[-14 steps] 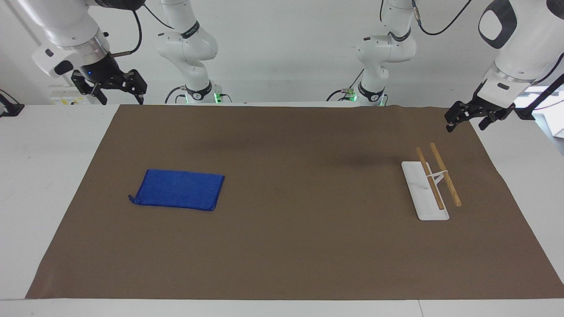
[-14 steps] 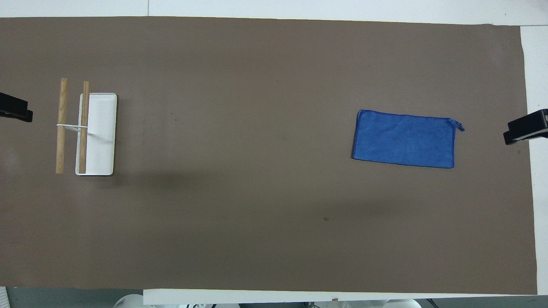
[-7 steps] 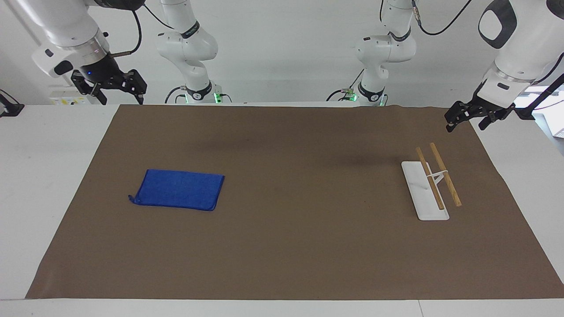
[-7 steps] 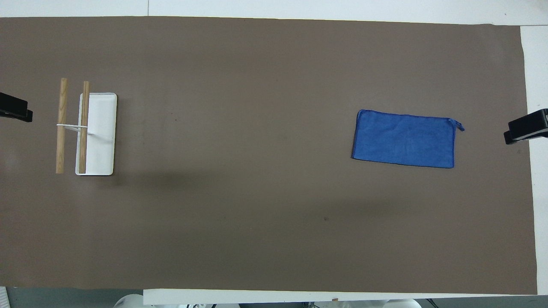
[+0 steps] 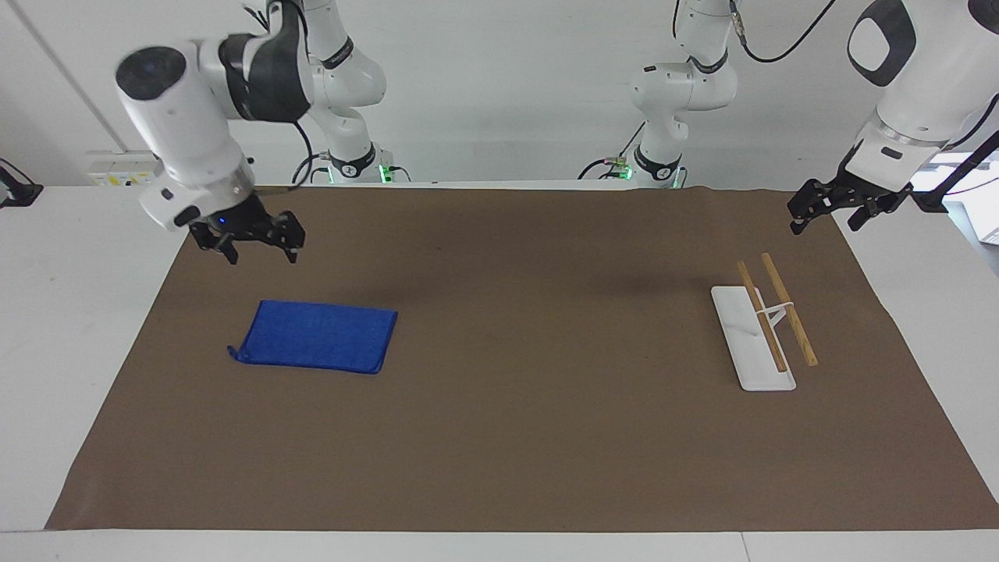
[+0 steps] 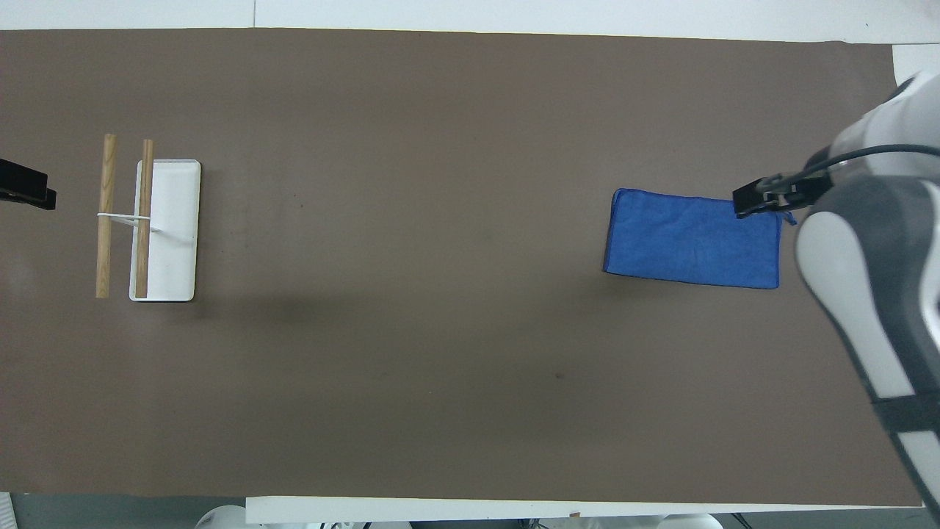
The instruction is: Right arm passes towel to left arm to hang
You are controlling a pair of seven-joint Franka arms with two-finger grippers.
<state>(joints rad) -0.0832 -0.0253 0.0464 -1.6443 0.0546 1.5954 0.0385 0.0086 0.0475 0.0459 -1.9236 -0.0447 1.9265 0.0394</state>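
The bright royal-blue folded terry towel (image 5: pixel 316 336) (image 6: pixel 692 237) lies flat on the brown cloth mat (image 5: pixel 515 437) (image 6: pixel 440 353) toward the right arm's end of the desk (image 5: pixel 70 312). All four edges of the towel are free, and wide bare mat surrounds it, most of all toward the middle of the desk. A small loop sticks out at the corner close to the mat's end edge.

The right arm's black two-finger hand (image 5: pixel 250 246) (image 6: pixel 771 198) hangs in the air over the mat, high above the towel's loop end, with its fingers spread wide and holding nothing. Half a second ago this hand was up beside the mat's corner, so it has come down and inward toward the towel. The towel itself has not moved.

The left arm's black hand (image 5: pixel 823 207) (image 6: pixel 26 192) waits over the mat's corner at its own end, also wide and empty, in the same place as before. Near it stands the white rack with two wooden rails (image 5: pixel 765 324) (image 6: pixel 147 220), well apart from the towel.

In the overhead view the right arm's white body covers the mat's end, and only a tip of the left hand shows.
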